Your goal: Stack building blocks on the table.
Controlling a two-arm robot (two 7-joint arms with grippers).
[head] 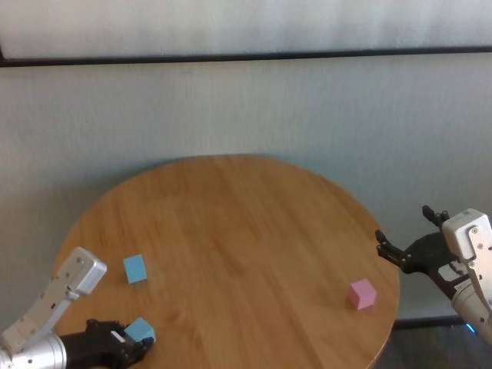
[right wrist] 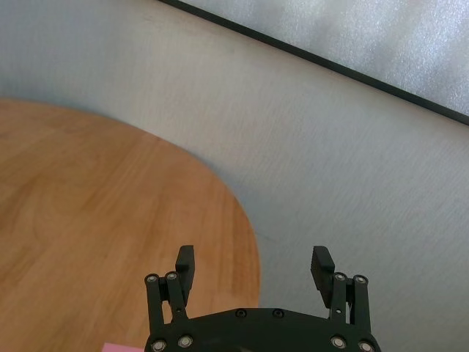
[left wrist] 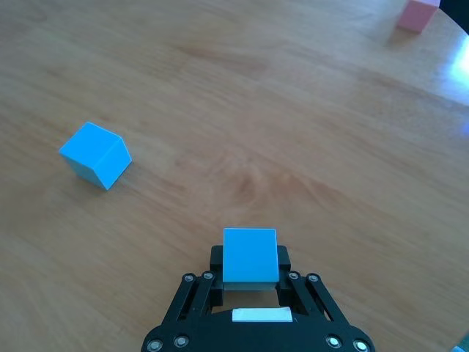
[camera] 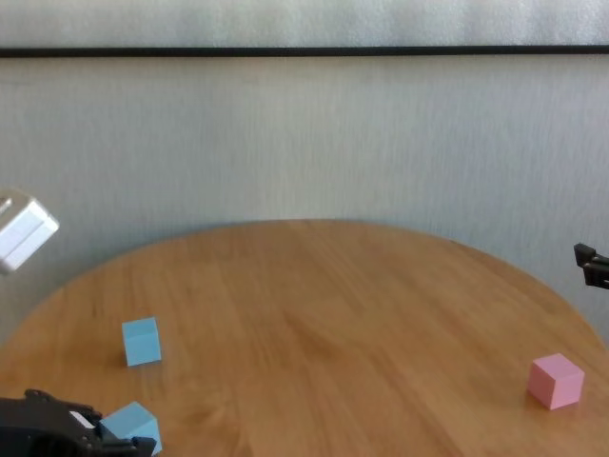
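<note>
Your left gripper (left wrist: pixel 250 282) is clenched on one light blue block (left wrist: pixel 250 254) at the near left edge of the table (head: pixel 246 223), the cube pinched between the fingertips and sitting at or just above the wood. The second light blue block (head: pixel 135 269) stands free on the table just beyond it, turned slightly askew. The pink block (head: pixel 361 294) rests alone near the right edge, well apart from both. Your right gripper (right wrist: pixel 253 265) hangs off the table's right side with its jaws spread wide, holding nothing. The risks from here, as I judge them: the grip takes only the tips of the fingers, so a quick lift could let the cube twist or slip — and the target cube's skewed faces could leave the held one overhanging on release. A descent that clips the free cube would push it toward the rim.
</note>
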